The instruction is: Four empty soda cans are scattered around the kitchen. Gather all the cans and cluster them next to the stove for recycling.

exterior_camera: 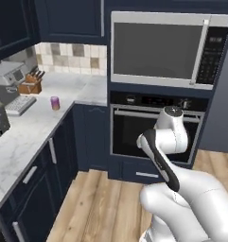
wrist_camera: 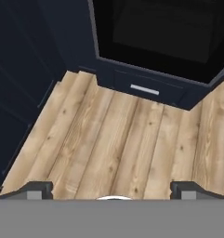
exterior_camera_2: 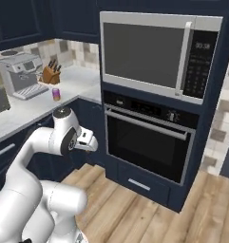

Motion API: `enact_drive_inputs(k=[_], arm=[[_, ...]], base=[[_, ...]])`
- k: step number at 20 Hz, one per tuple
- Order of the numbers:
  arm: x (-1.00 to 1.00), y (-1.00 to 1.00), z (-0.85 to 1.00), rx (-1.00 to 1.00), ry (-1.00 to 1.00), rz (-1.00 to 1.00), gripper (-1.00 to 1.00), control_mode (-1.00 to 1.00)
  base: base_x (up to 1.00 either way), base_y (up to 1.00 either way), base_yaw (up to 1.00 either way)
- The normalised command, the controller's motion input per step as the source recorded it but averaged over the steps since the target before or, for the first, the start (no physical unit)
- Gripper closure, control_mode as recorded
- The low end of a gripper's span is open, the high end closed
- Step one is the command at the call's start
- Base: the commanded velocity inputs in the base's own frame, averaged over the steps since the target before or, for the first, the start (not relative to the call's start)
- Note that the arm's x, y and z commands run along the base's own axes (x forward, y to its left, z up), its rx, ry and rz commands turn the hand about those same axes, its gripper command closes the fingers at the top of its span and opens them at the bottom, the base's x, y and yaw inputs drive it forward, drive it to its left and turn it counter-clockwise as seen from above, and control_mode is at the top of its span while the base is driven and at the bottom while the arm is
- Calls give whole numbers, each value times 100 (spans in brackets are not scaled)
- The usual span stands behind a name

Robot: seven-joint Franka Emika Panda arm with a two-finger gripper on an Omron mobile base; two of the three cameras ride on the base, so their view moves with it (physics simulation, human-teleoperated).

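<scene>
Step in hand: approach to the purple-pink can (exterior_camera: 55,103), upright on the marble counter (exterior_camera: 25,132) at 10 o'clock, near the knife block (exterior_camera: 30,86). Gripper (wrist_camera: 111,190) empty, jaws fully spread (aimed at wood floor (wrist_camera: 122,144)). Next: raise and reach toward the can. Wall oven (exterior_camera_2: 149,142) at 12 o'clock.

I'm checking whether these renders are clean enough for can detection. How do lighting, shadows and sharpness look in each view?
Left base view: even, flat light, soft render; the purple can on the counter is small and slightly blurred. Right base view: same flat light, no strong glare on the microwave door; can tiny. Hand view: wood floor evenly lit, oven glass nearly black, fingers dark at the bottom.
</scene>
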Motion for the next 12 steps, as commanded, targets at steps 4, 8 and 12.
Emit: enact_drive_inputs(k=[4, 8, 12], arm=[[0, 0, 0, 0, 0, 0, -100, 100], [0, 0, 0, 0, 0, 0, -100, 100], [0, 0, 0, 0, 0, 0, -100, 100]], base=[[52, 24, 30], [36, 32, 36], [50, 31, 27]])
